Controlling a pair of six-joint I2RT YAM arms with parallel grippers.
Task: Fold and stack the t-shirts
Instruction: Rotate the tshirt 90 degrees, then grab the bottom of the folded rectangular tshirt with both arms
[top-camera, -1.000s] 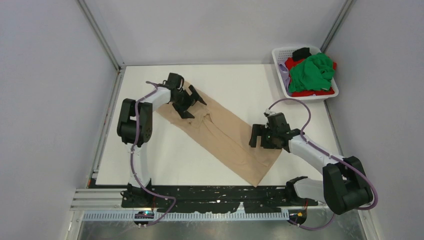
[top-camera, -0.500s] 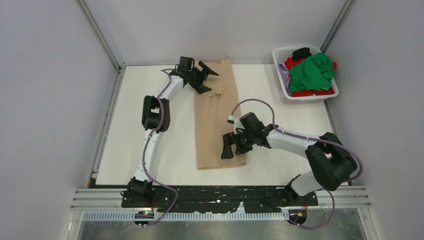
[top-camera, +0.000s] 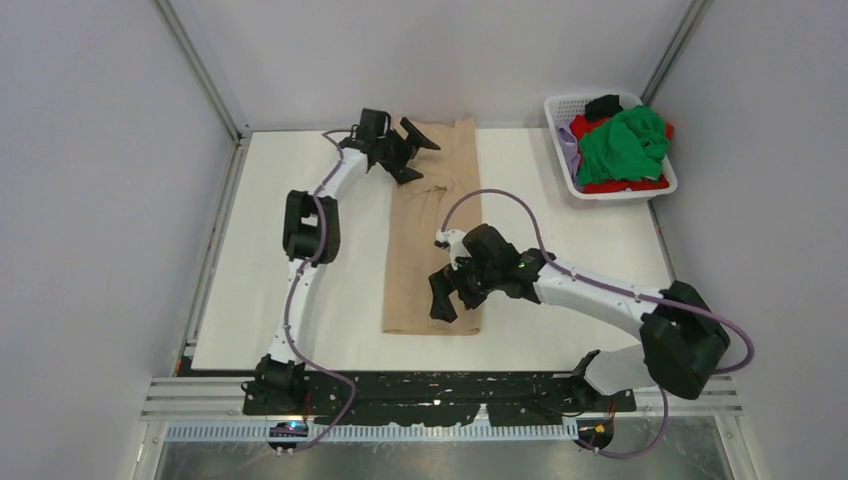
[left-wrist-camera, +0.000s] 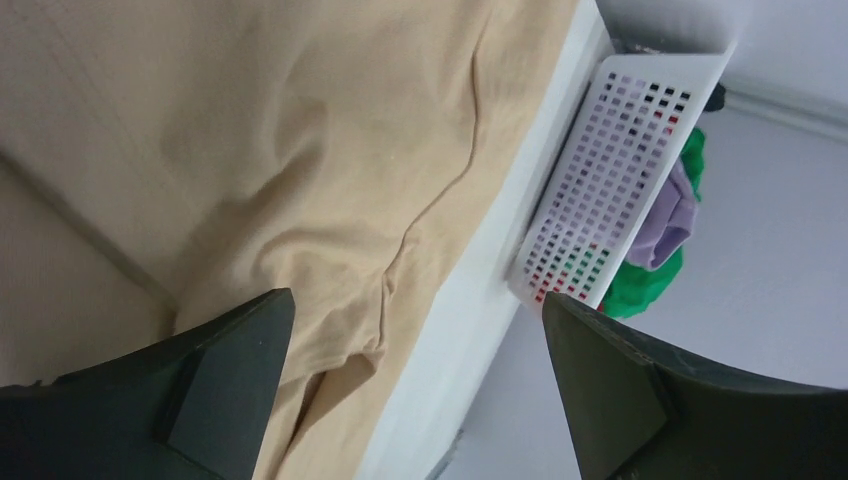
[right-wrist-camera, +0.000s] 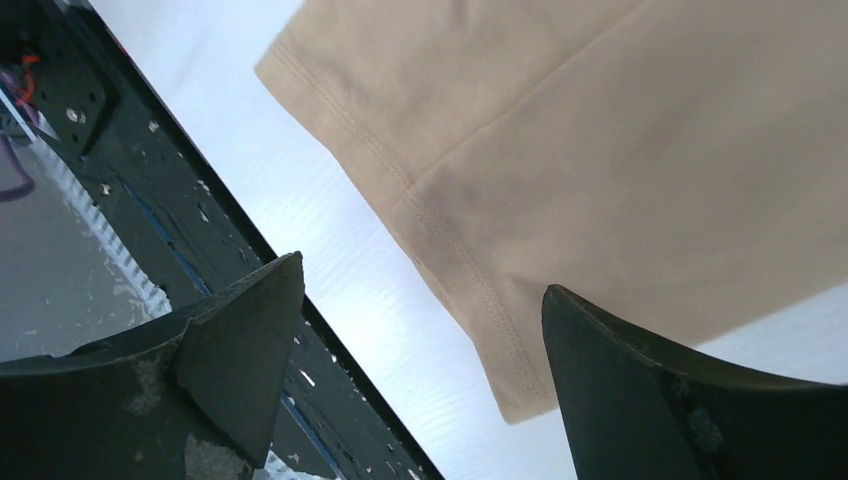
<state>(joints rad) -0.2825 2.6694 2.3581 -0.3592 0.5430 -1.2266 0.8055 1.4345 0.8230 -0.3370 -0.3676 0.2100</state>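
- The white counter (top-camera: 290, 300) carries everything. The beige t-shirt (top-camera: 425, 250) lies down its middle as a long, narrow folded strip, running from the far edge toward the near edge.
- A white mesh basket (top-camera: 560, 105) sits in the far right corner, well apart from the strip. It is heaped with a green shirt (top-camera: 625, 145) over a red one.
- The right gripper (top-camera: 445, 295) hovers over the strip's near right corner with its jaws spread wide and nothing held. Its wrist view shows the stitched hem (right-wrist-camera: 450, 250) just below.
- The left gripper (top-camera: 412, 150) is at the far end, also spread wide and empty, with wrinkled cloth between its fingers in its wrist view.
- The next move is probably folding the strip end to end. Each gripper should pinch every layer at the hem, lift evenly, and lay edge on edge so the wrinkles near the far end do not get trapped.
- The sleeves are tucked out of sight and the left gripper covers part of the far end. The lower shirts in the basket are barely visible, and no finished stack can be seen.
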